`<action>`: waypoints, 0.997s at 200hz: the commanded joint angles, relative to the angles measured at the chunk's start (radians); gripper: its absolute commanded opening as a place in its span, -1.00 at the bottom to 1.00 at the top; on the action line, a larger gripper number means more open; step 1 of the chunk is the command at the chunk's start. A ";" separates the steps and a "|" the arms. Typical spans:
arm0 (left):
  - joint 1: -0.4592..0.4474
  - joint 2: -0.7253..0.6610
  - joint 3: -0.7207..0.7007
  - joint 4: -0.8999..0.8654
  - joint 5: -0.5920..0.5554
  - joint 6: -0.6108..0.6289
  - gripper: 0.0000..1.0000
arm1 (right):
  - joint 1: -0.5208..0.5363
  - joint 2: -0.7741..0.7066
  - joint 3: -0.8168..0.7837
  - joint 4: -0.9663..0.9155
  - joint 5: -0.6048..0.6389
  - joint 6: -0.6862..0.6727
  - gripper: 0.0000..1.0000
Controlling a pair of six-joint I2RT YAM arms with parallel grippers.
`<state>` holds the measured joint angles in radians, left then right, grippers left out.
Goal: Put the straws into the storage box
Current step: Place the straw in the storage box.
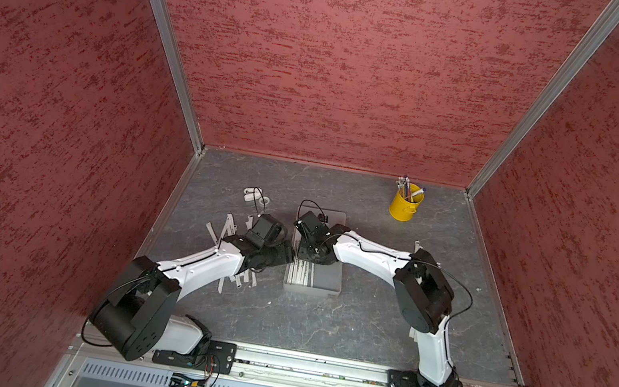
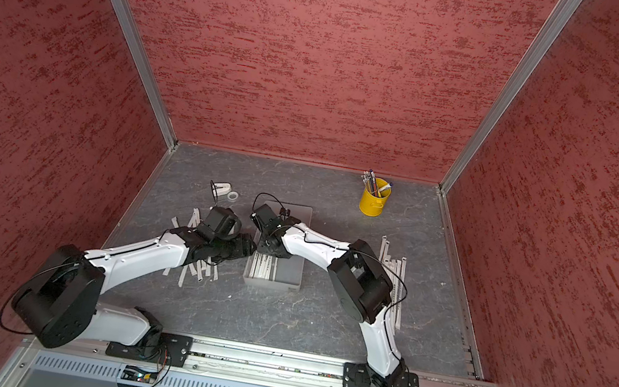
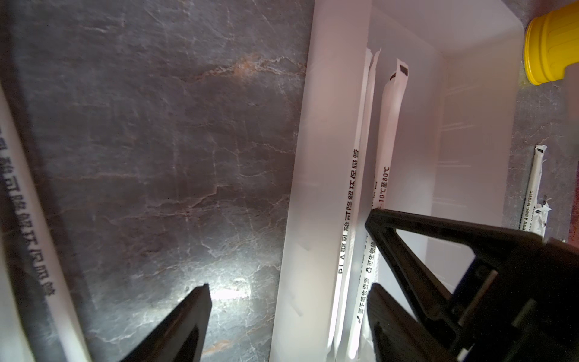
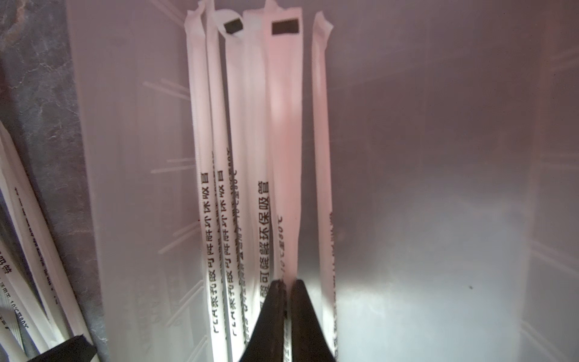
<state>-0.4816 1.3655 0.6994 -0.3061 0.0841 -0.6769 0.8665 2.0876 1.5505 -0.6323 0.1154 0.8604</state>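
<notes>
With the right gripper (image 4: 286, 288) pinched on one straw (image 4: 283, 141) low inside the storage box (image 4: 438, 188), beside straws (image 4: 200, 141) lying ahead of it, lower it parallel to them before releasing, clear of the empty, wide-apart left gripper (image 3: 286, 316) alongside.

colour check: straws (image 4: 200, 125) are white paper with rows of black print, some with a solid black block at the end. the middle one picks up a pink tint. storage box (image 4: 438, 188) is translucent whitish-grey, frosted. tabletop (image 3: 156, 141) is a dark grey marble pattern with pale veins; we see one rust-orange streak upper centre of the left wrist view. cup (image 1: 404, 211) is plain yellow, upper right of the table in both top views. walls (image 1: 362, 64) are red with darker mottled flecks. left arm (image 1: 199, 265) and right arm (image 1: 365, 256) have white shells and black joints. right gripper (image 4: 287, 283) is black.
</notes>
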 commanded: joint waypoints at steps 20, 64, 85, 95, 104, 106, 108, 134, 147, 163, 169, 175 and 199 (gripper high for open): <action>0.005 -0.029 -0.003 -0.008 -0.014 0.004 0.62 | -0.006 0.011 -0.003 0.000 0.038 0.014 -0.71; 0.009 -0.045 0.000 -0.027 -0.026 0.011 0.61 | -0.006 -0.013 -0.004 0.000 0.031 0.013 -0.63; 0.031 -0.092 0.032 -0.134 -0.074 0.032 0.61 | -0.009 -0.080 -0.019 -0.013 0.019 0.010 -0.61; 0.048 -0.128 0.054 -0.219 -0.124 0.045 0.61 | -0.017 -0.134 -0.049 -0.008 0.017 0.007 -0.59; 0.067 -0.155 0.073 -0.305 -0.168 0.057 0.61 | -0.027 -0.184 -0.083 -0.001 0.011 0.005 -0.58; 0.072 -0.160 0.076 -0.321 -0.174 0.060 0.61 | -0.030 -0.197 -0.091 0.001 0.010 0.004 -0.58; 0.079 -0.164 0.079 -0.337 -0.180 0.063 0.61 | -0.034 -0.208 -0.096 0.002 0.007 0.003 -0.58; 0.154 -0.189 0.058 -0.388 -0.151 0.104 0.58 | -0.063 -0.321 -0.208 0.021 0.003 0.000 -0.58; 0.184 -0.160 0.054 -0.358 -0.095 0.118 0.50 | -0.067 -0.355 -0.251 0.025 0.011 0.000 -0.58; 0.192 -0.093 0.074 -0.337 -0.054 0.130 0.39 | -0.070 -0.372 -0.285 0.025 0.006 0.005 -0.58; 0.192 -0.066 0.080 -0.331 -0.047 0.134 0.36 | -0.072 -0.377 -0.296 0.026 0.004 0.007 -0.58; 0.192 -0.044 0.087 -0.326 -0.046 0.140 0.32 | -0.072 -0.380 -0.308 0.029 0.004 0.009 -0.58; 0.195 0.025 0.109 -0.328 -0.090 0.175 0.16 | -0.073 -0.394 -0.343 0.044 -0.001 0.018 -0.58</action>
<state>-0.2920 1.3487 0.7670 -0.6258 0.0051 -0.5549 0.7929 1.7035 1.2400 -0.6086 0.1127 0.8650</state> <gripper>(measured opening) 0.617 0.208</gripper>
